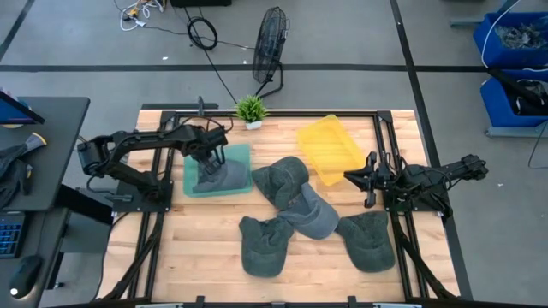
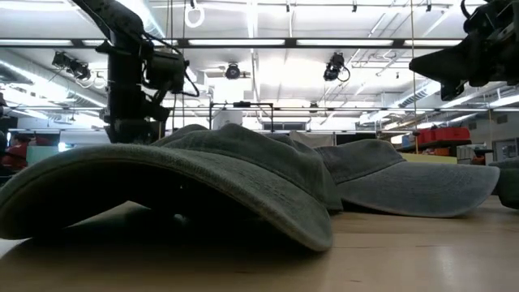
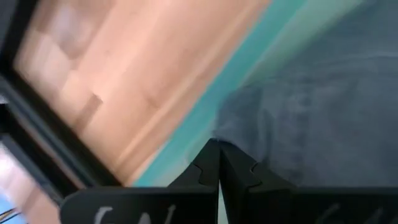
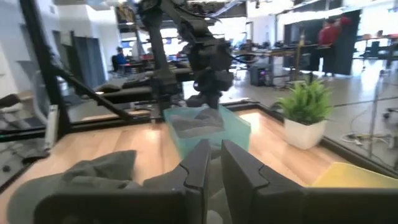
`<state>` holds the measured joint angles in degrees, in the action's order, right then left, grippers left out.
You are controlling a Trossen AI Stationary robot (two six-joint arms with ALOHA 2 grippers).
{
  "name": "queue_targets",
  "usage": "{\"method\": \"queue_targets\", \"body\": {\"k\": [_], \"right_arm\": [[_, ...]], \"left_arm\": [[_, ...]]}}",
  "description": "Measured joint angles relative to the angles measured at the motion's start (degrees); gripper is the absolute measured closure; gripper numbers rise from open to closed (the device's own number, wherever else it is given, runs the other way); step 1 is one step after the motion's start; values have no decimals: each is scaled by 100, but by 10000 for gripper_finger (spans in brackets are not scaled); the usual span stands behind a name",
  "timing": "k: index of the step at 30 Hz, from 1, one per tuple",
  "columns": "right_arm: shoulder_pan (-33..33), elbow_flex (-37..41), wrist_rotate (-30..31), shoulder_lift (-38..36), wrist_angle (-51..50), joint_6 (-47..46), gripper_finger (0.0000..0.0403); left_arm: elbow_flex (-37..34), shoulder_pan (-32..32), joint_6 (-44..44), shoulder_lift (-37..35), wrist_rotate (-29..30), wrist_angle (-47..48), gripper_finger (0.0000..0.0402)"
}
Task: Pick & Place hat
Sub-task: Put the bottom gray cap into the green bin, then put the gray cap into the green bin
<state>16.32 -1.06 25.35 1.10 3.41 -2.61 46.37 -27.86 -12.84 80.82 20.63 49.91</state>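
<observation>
A grey hat lies bunched in the teal tray at the table's left. My left gripper stands over it, pointing down, shut at the hat's edge. The right wrist view shows that gripper down on the hat in the tray. Several more grey hats lie on the table's middle: one, another, a third near the front edge. My right gripper waits at the table's right, above the wood, its fingers narrowly open. My left gripper comes from above, pointing down, and its shut fingertips meet the hat's cloth at an edge near the tray's wall. The fingers themselves hide whether cloth lies between them. The hat rests in the teal tray.
A yellow tray sits at the table's far right, next to my right gripper. A small potted plant stands at the far edge. Another hat lies near the front right. Black frame rails border the table. Bare wood shows front left.
</observation>
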Motion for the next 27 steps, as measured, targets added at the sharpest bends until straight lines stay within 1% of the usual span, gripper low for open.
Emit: {"method": "queue_targets", "body": {"k": [3,7,10,13,16,20,23,25,27], "right_arm": [[2,2,60,0,98,1,357],[0,0,72,2,293,34,352],[0,2,71,14,392,429,328],[0,2,61,43,830,838,294],[-2,2,-180,118,1285,1185,257],[-1,2,-686,324,1586,1318,220],[-2,0,-740,631,1900,1320,207],[-12,-67,-741,886,1993,1380,204],[-39,-295,-741,1203,2003,1473,204]], "left_arm": [[121,71,0,-174,15,66,399],[384,314,-8,-562,-171,513,399],[604,562,-20,-957,-187,679,395],[793,820,0,-1351,-188,709,384],[986,1052,5,-1746,-185,561,376],[1027,1244,51,-2189,-183,64,367],[1027,1295,61,-2423,-185,-81,359],[1027,1307,234,-2519,-185,-118,349],[1027,1307,514,-2595,-183,-209,336]]}}
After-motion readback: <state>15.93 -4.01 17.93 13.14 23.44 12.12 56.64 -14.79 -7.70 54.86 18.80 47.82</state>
